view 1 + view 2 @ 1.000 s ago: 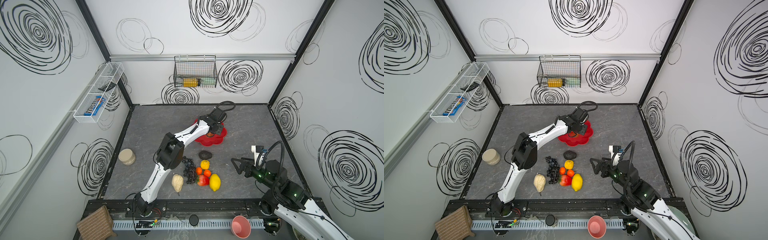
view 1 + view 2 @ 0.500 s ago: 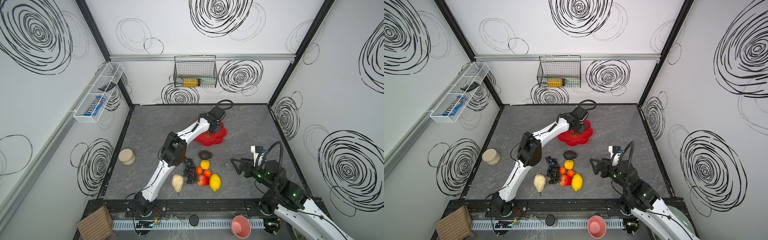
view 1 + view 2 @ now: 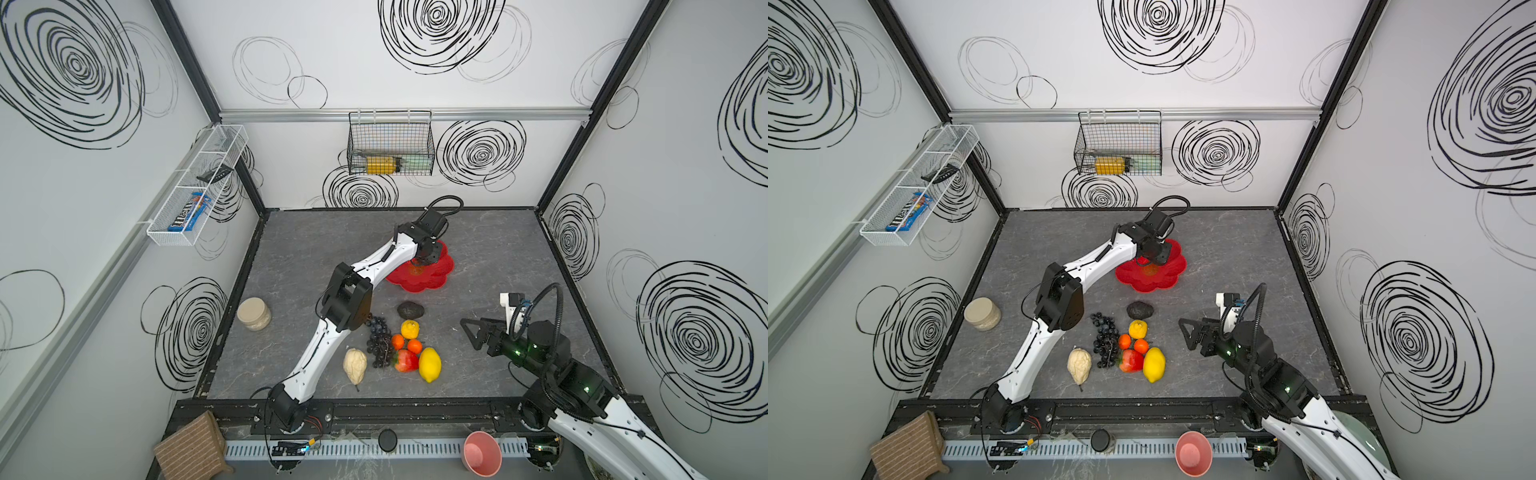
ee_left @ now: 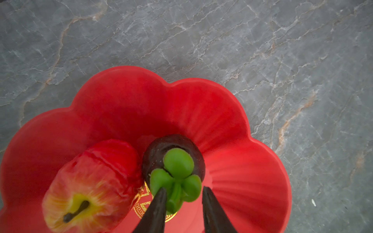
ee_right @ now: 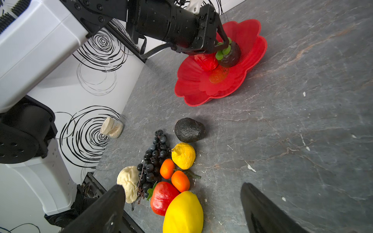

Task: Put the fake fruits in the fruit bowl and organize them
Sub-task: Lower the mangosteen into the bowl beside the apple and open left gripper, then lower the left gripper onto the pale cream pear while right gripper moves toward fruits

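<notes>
Dark mangosteen [image 4: 159, 147] in red bowl [image 4: 232, 121], green stem toward left pincer [image 4: 183, 189]

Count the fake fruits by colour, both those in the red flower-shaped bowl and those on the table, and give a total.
Red: 2, apple, smooth round fruit
Yellow: 2, large lemon, small lemon
Orange: 2, oranges
Dark: 3, mangosteen, avocado, grape bunch
Cream: 1, wrinkled fruit
Total: 10
</notes>
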Robot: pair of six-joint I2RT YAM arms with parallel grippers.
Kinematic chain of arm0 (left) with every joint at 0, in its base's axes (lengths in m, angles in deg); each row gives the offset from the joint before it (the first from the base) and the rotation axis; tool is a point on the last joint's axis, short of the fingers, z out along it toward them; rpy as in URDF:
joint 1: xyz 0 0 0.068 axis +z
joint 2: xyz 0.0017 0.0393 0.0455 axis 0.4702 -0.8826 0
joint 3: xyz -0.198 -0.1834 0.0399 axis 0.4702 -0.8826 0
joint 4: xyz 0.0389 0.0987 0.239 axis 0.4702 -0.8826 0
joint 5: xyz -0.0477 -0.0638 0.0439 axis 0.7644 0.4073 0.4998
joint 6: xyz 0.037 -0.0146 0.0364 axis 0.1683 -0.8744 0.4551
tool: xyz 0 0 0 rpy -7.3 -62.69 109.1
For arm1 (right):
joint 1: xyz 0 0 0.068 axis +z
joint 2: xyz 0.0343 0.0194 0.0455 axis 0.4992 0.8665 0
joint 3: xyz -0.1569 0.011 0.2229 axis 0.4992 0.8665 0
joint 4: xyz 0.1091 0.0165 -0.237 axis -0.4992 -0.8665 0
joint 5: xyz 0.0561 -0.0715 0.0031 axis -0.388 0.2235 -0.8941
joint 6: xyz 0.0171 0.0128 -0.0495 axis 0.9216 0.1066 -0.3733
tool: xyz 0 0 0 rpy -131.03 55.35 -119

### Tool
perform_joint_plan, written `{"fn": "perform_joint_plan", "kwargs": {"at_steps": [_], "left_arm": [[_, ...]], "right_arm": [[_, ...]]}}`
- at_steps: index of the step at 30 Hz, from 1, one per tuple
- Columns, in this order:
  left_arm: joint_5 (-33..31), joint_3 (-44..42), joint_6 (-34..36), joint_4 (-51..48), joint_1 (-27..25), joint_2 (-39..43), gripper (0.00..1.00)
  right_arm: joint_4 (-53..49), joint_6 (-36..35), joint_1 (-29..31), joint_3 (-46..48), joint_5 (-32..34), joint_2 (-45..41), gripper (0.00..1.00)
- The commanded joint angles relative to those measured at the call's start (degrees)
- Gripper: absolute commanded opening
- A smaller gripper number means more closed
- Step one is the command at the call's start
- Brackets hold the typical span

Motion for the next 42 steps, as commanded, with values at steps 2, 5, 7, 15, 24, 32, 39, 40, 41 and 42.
{"fn": "perform_joint_plan", "kwargs": {"at_steps": [2,5,7,15,24,32,39,40,41,42], "left_arm": [[0.44,2.01,-0.51,0.65,0.29,-0.5,0.36],[0.53,2.05,-0.6,0.73,0.2,0.23,0.36],[1.01,2.01,-0.41,0.82,0.2,0.75,0.36],[0.71,-1.3,-0.17,1.34,-0.45,6.68,0.41],[3.37,-34.11,-2.49,17.93,-0.26,31.45,0.54],[6.28,-69.55,-10.22,35.58,0.66,57.87,0.67],[4.46,-95.84,-17.39,44.27,1.08,81.66,0.8],[3.03,-97.48,-18.08,42.41,0.91,84.4,0.81],[1.65,-98.39,-18.7,40.16,0.74,86.44,0.81],[-0.5,-99.02,-19.53,37.28,0.35,88.59,0.82]], "right_arm": [[1.52,0.76,-0.19,0.77,-0.34,-0.42,0.94],[1.75,0.76,-0.2,0.97,-0.49,-0.28,0.94],[2.08,0.76,-0.19,1.36,-0.57,-0.27,0.94],[1.34,0.68,-0.19,1.34,-0.27,0.65,0.94],[0.67,0.79,-0.22,0.12,-1.45,6.57,0.94],[3.52,1.11,0.36,-0.38,-4.61,13.57,0.92],[5.15,1.37,3.34,-1.23,-3.69,17.91,0.91],[5.42,1.54,3.93,-1.15,-3.2,18.5,0.91],[5.73,1.68,4.38,-1.14,-2.9,18.92,0.91],[6.15,1.81,4.8,-1.14,-2.4,19.6,0.91]]}}
